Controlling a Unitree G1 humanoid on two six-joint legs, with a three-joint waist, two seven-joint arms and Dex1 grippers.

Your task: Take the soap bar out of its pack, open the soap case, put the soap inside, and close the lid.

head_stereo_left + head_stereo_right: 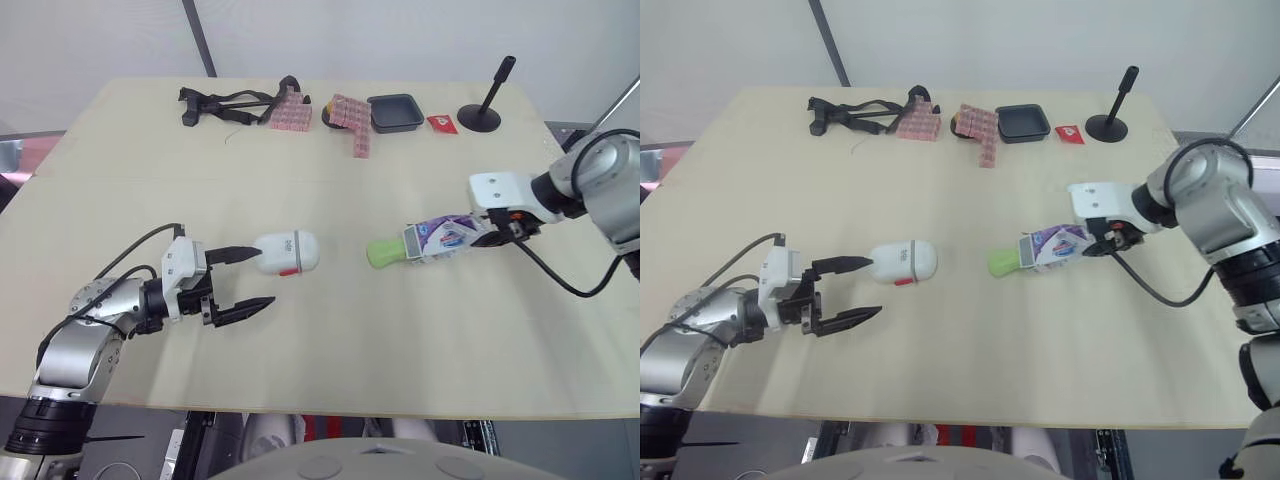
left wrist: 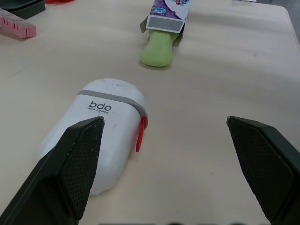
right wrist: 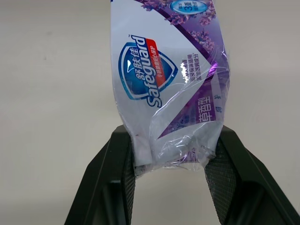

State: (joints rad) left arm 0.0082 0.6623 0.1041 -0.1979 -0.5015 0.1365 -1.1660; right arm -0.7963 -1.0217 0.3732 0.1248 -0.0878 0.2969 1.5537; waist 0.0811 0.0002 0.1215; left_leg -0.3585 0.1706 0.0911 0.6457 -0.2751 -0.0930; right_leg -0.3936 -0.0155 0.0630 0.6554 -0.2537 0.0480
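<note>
Half the soap bar (image 1: 384,252) is sticking out of the pack (image 1: 445,237) that the right gripper (image 1: 492,233) is clamping, so the left gripper (image 1: 262,276), spread wide beside the soap case (image 1: 288,252), can stay still while the right one works it free.

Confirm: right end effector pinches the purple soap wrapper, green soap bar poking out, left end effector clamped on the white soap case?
Not clamped: the left end effector is open, white plastic soap case beside one finger, per the left wrist view. Yes, the right end effector pinches the purple plastic wrapper, green soap bar poking out.
</note>
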